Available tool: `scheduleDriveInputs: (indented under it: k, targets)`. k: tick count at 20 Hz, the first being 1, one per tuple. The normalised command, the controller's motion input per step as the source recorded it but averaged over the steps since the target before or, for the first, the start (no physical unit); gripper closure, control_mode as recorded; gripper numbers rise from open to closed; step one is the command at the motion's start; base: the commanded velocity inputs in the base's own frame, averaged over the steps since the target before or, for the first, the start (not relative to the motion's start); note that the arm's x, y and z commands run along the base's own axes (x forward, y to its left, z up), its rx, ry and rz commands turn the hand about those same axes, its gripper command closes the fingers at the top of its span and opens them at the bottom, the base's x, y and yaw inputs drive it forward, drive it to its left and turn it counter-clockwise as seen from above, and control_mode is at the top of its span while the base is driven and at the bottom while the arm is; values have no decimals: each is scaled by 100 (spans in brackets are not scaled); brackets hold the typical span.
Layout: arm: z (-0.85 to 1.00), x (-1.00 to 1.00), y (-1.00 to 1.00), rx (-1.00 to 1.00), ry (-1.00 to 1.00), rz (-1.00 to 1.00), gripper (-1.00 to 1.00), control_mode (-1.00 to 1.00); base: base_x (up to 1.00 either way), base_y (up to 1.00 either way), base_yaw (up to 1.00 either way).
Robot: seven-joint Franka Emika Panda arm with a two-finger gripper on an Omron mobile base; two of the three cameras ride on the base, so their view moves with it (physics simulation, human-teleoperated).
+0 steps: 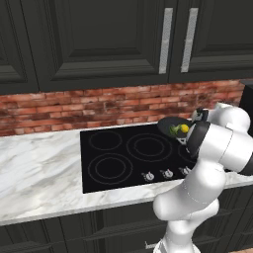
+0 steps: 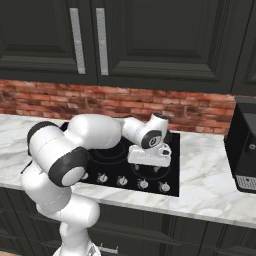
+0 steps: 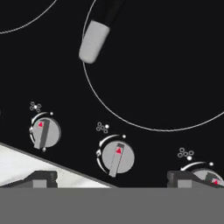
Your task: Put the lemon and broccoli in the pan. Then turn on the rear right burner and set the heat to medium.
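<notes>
1. So, my gripper is spread wide with nothing between the fingers; in the hand view one dark fingertip sits low left and the other low right, over the front strip of the cooktop.
2. Right between those tips is a grey knob with a red pointer mark. Another knob sits to its left, and a third one is half hidden behind the right tip.
3. Just past the knobs is a burner ring, and the pan handle with its pale grey end pokes over the ring's edge.
4. From the left base view, the pan sits at the cooktop's rear right, partly behind my arm, with the lemon and the broccoli inside it, touching.
5. Marble counter flanks the cooktop, brick wall behind.
</notes>
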Motion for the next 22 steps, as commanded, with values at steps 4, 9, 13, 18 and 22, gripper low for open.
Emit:
scheduleDriveInputs:
  k: [4, 9, 13, 18, 22]
  targets:
    - [-43, 0, 2, 0, -1, -2, -100, -100, 0, 0, 0]
    - [-31, -6, 4, 0, -3, 0, -100, -100, 0, 0, 0]
    - [-15, -6, 1, 0, 0, 0, -100, -100, 0, 0, 0]
    - [-1, -30, 0, 0, 0, 0, -100, -100, 0, 0, 0]
    - [0, -31, 0, 0, 0, 0, -100, -100, 0, 0, 0]
